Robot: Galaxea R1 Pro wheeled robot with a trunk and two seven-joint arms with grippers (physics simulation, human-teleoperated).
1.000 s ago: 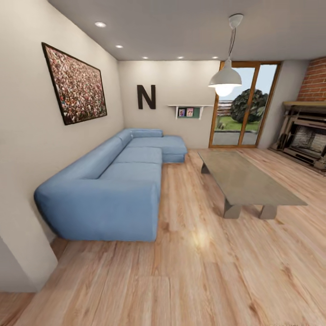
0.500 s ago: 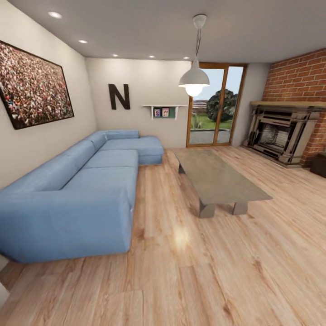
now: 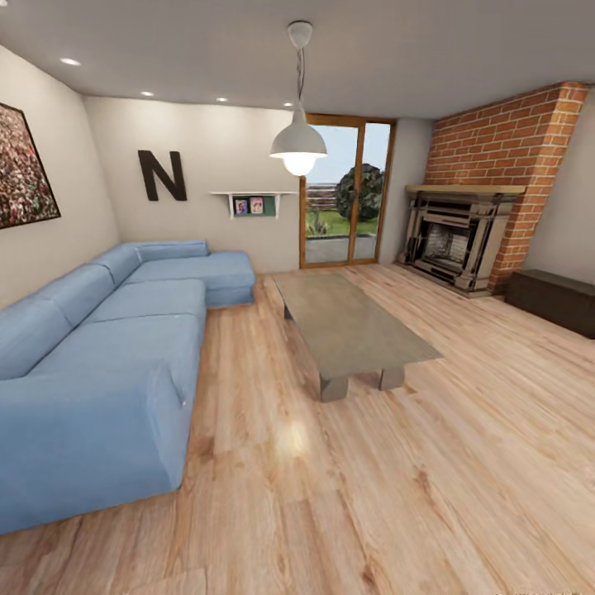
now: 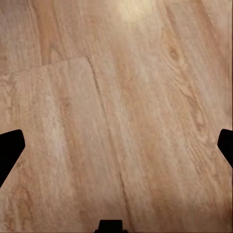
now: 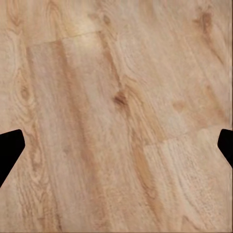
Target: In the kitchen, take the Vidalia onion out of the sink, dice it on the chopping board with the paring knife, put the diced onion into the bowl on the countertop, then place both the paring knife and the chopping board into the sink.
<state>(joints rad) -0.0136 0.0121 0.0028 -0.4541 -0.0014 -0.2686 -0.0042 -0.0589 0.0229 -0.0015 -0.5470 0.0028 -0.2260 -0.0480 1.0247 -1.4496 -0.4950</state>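
Both pincers, left [image 4: 116, 145] and right [image 5: 116, 143], hang spread open and empty over the wood floor [image 3: 430, 463]. No kitchen or onion shows here, so turn on, steering clear of the sofa [image 3: 99, 364] at left and the low table [image 3: 347, 326] ahead.

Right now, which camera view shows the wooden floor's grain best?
The right wrist view: the wooden floor is close, with knots and plank seams sharp. The left wrist view shows similar planks, slightly blurrier. The head view shows the floor from afar, beside the blue sofa.

You saw a glossy wooden floor [image 3: 347, 496], a matt blue cloth sofa [image 3: 107, 364] at nine o'clock, and rough red brick [image 3: 504, 149] at two o'clock.
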